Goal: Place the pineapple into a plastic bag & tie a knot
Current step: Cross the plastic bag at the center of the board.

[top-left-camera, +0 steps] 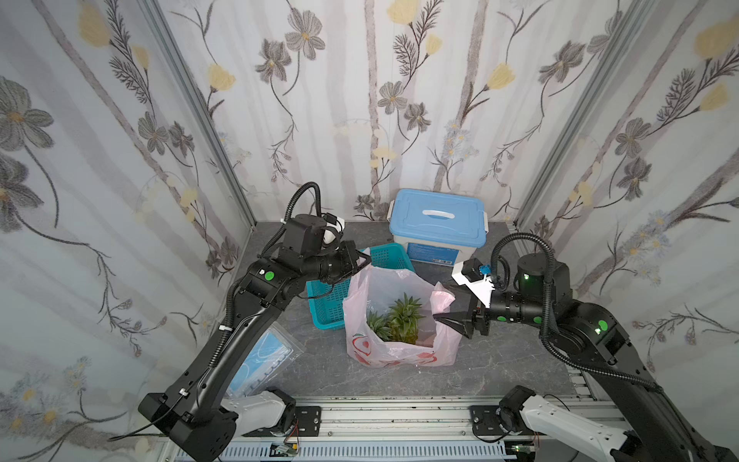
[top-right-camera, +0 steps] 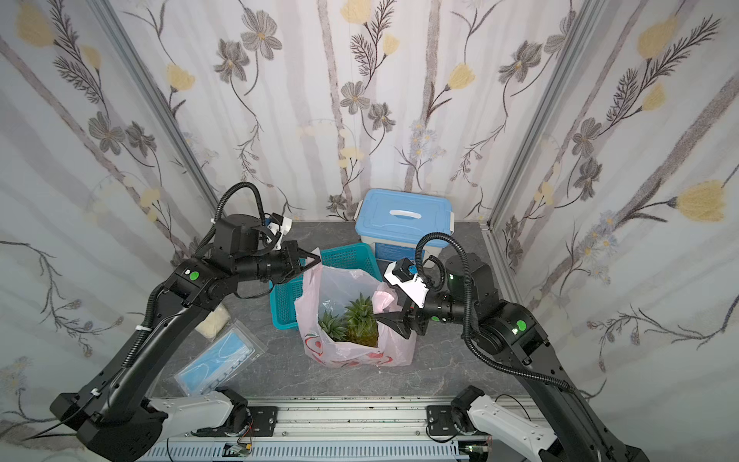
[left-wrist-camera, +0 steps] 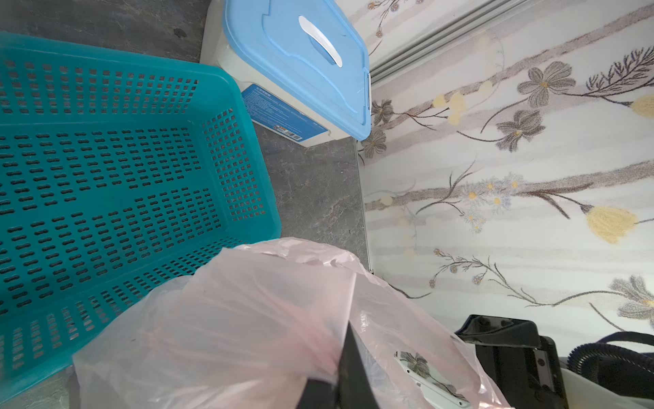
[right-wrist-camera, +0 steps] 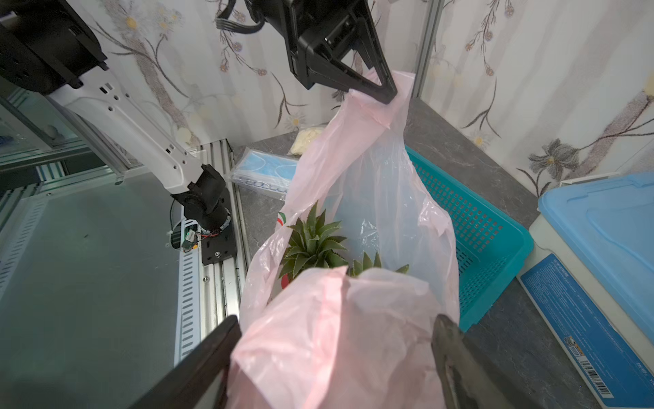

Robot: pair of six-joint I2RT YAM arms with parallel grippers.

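Step in hand: pineapples sit inside the plastic bag [top-left-camera: 400, 340]; no knot yet, so gathering the 2 handles is judged the current step.
Left tool [top-left-camera: 366, 261]: pressed together, pinching the bag's handle at about 11 o'clock of the bag mouth, holding it up.
Right tool [right-wrist-camera: 336, 357]: spread, its 2 fingers [right-wrist-camera: 198, 357] straddling the other handle at about 3 o'clock of the bag; not closed on it.
Next move: likely needs the right tool to close on that handle, then cross both handles.
Bag place: mid-worktop [top-left-camera: 500, 368], touching the teal basket [top-left-camera: 328, 304] at its 10 o'clock.
Counts: 2 pineapples [top-left-camera: 402, 316], 1 bag, 1 basket, 1 blue-lidded box [top-left-camera: 438, 224], 1 mask packet [top-right-camera: 220, 360], 2 tools.
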